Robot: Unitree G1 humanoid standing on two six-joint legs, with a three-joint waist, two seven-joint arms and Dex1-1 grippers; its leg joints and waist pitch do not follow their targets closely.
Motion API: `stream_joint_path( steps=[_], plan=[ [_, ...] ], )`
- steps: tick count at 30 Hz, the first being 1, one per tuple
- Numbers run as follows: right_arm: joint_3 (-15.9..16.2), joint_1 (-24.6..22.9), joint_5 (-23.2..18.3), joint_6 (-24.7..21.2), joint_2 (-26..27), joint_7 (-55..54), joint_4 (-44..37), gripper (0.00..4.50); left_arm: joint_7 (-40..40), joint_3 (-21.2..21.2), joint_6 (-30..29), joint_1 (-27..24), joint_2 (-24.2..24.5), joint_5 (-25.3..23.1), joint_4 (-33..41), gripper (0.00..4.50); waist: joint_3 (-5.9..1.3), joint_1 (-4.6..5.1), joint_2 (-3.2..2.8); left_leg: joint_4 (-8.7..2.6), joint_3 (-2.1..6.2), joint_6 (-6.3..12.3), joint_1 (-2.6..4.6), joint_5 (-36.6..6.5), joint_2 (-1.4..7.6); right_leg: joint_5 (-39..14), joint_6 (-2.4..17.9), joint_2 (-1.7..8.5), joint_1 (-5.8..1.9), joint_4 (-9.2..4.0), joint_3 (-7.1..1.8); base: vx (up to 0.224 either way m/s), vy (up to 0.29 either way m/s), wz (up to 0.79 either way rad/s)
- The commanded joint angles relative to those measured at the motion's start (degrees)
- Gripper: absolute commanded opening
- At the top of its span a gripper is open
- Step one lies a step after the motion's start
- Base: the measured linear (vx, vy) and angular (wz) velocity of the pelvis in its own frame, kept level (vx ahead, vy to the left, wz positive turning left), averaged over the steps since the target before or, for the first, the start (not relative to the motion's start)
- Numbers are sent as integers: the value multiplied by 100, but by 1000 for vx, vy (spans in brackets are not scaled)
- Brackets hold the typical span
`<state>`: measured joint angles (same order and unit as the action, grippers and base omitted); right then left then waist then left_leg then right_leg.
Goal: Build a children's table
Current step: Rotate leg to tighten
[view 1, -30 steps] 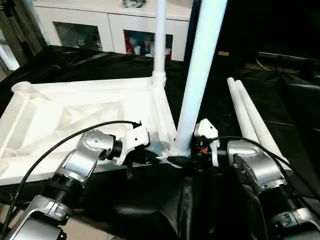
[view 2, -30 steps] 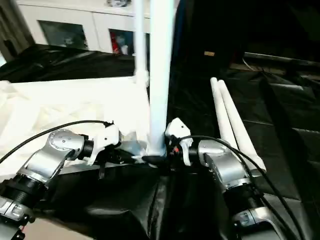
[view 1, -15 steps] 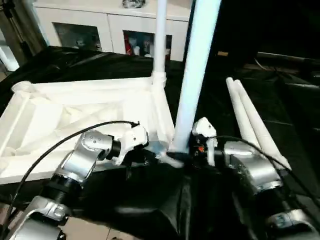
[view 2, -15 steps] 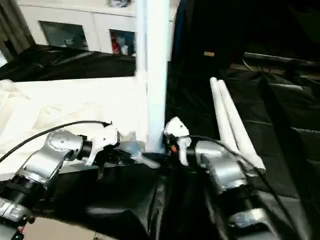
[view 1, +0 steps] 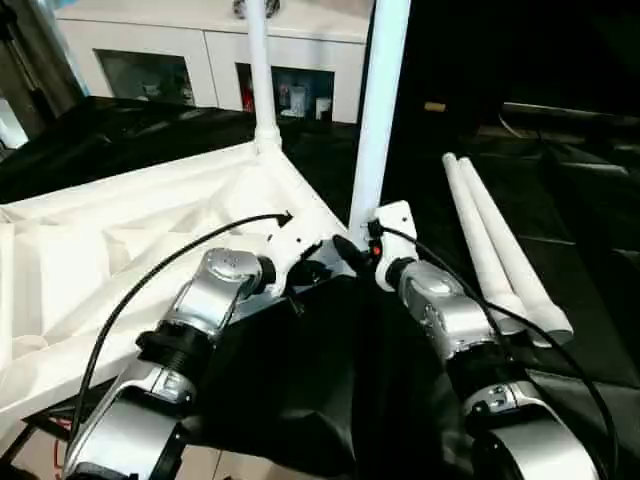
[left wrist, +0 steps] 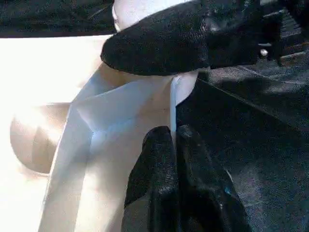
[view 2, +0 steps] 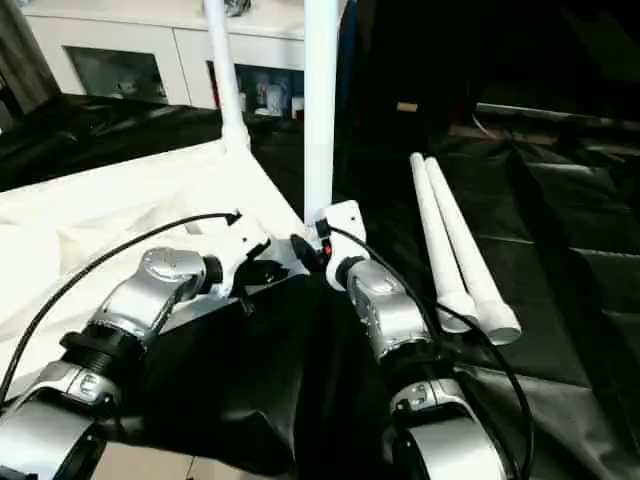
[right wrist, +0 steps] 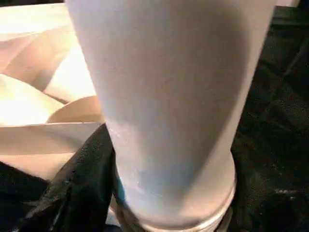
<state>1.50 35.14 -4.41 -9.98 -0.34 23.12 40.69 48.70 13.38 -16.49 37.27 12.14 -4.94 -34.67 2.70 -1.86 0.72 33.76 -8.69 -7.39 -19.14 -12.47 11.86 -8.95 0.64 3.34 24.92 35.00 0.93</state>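
Left eye view: the white tabletop (view 1: 120,260) lies underside up across the left half of the frame, its ribs showing, on a black sheet (view 1: 560,200) that covers the work surface. Two white legs stand upright in its corner sockets: the far leg (view 1: 258,70) rises at upper centre-left, and the near leg (view 1: 378,110) rises just right of centre from the corner closest to the robot. Two loose legs (view 1: 495,245) lie side by side, touching each other, on the black sheet in the right half of the frame, well apart from the tabletop.

Both silver forearms reach in from the bottom edge and meet at the near corner. The left claw (view 1: 318,268) sits at the tabletop's edge beside the base of the near leg; in the left wrist view its two black fingers (left wrist: 166,183) are pressed together, pinching the thin white rim of the tabletop at that corner. The right claw (view 1: 350,250) is at the foot of the near leg; in the right wrist view the leg looms large right in front of the camera and one black finger (right wrist: 82,188) lies against its left side, clamped on the leg just above the socket collar.

A white cabinet (view 1: 200,60) with glass doors stands along the top of the frame behind the table parts.
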Motion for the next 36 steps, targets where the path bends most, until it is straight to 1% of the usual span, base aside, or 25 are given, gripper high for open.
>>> stream_joint_path(
  steps=[1,3,4,5,8,9,10,11,12,13,15,16,17,18,19,21,23,25,26,27,28,29,31,33,36],
  plan=[
    [472,-93,-108,-119,282,745,-4,367,164,97,462,7,-169,195,266,0,-344,-26,38,-379,-104,317,-133,-795,-39,-1342,1156,261,-424,-424,-132,0,0,0],
    [667,-142,-24,-19,126,1010,-97,390,326,149,527,-73,-71,248,330,0,-336,-28,46,-383,-99,331,-136,-892,-30,-1509,1132,272,-429,-438,-131,0,0,0],
    [736,-178,-22,8,37,1178,-169,390,429,177,586,-118,-21,265,369,0,-330,-25,60,-385,-106,336,-126,-917,-30,-1628,1088,267,-414,-455,-130,0,0,0],
    [833,-260,-65,5,-124,1522,-346,390,612,215,652,-202,66,293,457,0,-330,-33,56,-391,-98,347,-130,-935,-22,-1698,1057,271,-426,-454,-131,0,0,0],
    [952,-394,-119,-24,-390,2098,-649,390,867,256,717,-310,188,315,578,0,-324,-26,48,-395,-100,369,-120,-977,-5,-1735,1063,270,-397,-458,-135,0,0,0],
    [1017,-503,-178,-66,-623,2518,-905,390,1036,285,733,-383,290,326,664,0,-325,-44,66,-394,-101,388,-120,-966,5,-1693,1065,273,-409,-453,-138,0,0,0],
    [1017,-503,-178,-66,-623,2518,-905,390,1036,285,733,-383,290,326,664,0,-326,-53,65,-393,-95,407,-128,-928,9,-1630,1074,274,-421,-440,-139,0,0,0],
    [1045,-592,-265,-106,-867,2907,-1124,390,1210,311,780,-444,389,352,730,0,-326,-44,55,-390,-108,419,-122,-901,6,-1553,1118,267,-390,-437,-142,0,0,0],
    [1061,-657,-320,-119,-1043,3183,-1271,390,1359,325,799,-502,469,394,798,0,-327,-59,74,-390,-100,443,-124,-891,2,-1551,1116,262,-418,-438,-133,0,0,0],
    [1067,-691,-353,-120,-1153,3360,-1349,390,1453,333,815,-531,514,421,832,0,-329,-72,72,-382,-108,478,-113,-885,23,-1475,1157,275,-401,-428,-143,0,0,0],
    [1099,-761,-435,-188,-1357,3689,-1515,390,1675,356,854,-595,603,490,921,0,-332,-78,75,-375,-117,507,-122,-842,12,-1424,1188,267,-398,-422,-142,0,0,0],
    [1126,-788,-458,-220,-1434,3799,-1578,390,1759,372,841,-622,644,509,964,0,-338,-100,77,-376,-111,511,-122,-792,17,-1383,1195,274,-414,-412,-140,0,0,0],
    [1183,-847,-501,-287,-1608,4039,-1711,390,1929,410,837,-684,736,529,1045,0,-327,-99,76,-378,-113,515,-126,-783,18,-1373,1203,268,-407,-412,-142,0,0,0],
    [1198,-867,-513,-305,-1676,4130,-1754,390,1984,424,839,-710,773,524,1067,0,-333,-107,68,-381,-106,511,-124,-767,26,-1351,1213,276,-414,-404,-138,0,0,0],
    [1201,-876,-520,-316,-1710,4177,-1774,390,2010,430,845,-723,792,519,1075,0,-329,-112,72,-377,-118,516,-117,-797,25,-1351,1225,271,-397,-409,-139,0,0,0],
    [1165,-873,-513,-337,-1736,4218,-1809,390,2167,446,818,-771,849,552,1154,0,-330,-118,67,-377,-118,490,-111,-800,22,-1411,1221,273,-391,-415,-140,0,0,0],
    [1163,-866,-500,-347,-1745,4230,-1826,366,2213,453,811,-783,869,552,1177,0,-328,-128,72,-378,-122,448,-106,-802,21,-1456,1207,270,-387,-421,-141,0,0,0],
    [1177,-867,-488,-351,-1748,4240,-1846,359,2248,461,821,-794,882,545,1188,0,-330,-142,71,-378,-124,430,-93,-813,26,-1485,1194,269,-380,-421,-143,0,0,0],
    [1182,-868,-486,-360,-1750,4253,-1856,342,2266,466,833,-797,890,546,1187,0,-328,-146,68,-379,-127,430,-88,-819,27,-1489,1195,267,-373,-425,-144,0,0,0],
    [1188,-867,-483,-365,-1743,4256,-1860,329,2271,471,839,-794,893,543,1180,0,-332,-148,70,-376,-128,429,-91,-799,26,-1437,1204,263,-376,-416,-143,0,0,0],
    [1228,-885,-502,-411,-1746,4271,-1918,329,2289,483,830,-797,906,550,1194,0,-329,-145,80,-381,-120,423,-114,-760,19,-1427,1187,265,-396,-410,-139,0,0,0],
    [1228,-885,-502,-411,-1746,4271,-1918,317,2289,483,830,-797,906,550,1194,0,-332,-147,81,-379,-119,418,-118,-741,17,-1428,1172,267,-400,-409,-138,0,0,0],
    [1267,-910,-506,-440,-1738,4283,-1952,310,2262,475,828,-803,897,526,1201,0,-339,-152,82,-371,-121,417,-116,-688,17,-1388,1149,268,-401,-404,-140,0,0,0],
    [1283,-939,-508,-453,-1718,4273,-1971,286,2180,458,848,-793,869,486,1167,0,-339,-150,94,-370,-122,419,-125,-666,12,-1386,1143,267,-405,-405,-137,0,0,0],
    [1279,-977,-502,-447,-1670,4200,-1970,279,2091,425,889,-776,813,467,1108,0,-340,-157,94,-367,-122,415,-124,-655,13,-1414,1118,269,-404,-406,-139,0,0,0]
  ],
)
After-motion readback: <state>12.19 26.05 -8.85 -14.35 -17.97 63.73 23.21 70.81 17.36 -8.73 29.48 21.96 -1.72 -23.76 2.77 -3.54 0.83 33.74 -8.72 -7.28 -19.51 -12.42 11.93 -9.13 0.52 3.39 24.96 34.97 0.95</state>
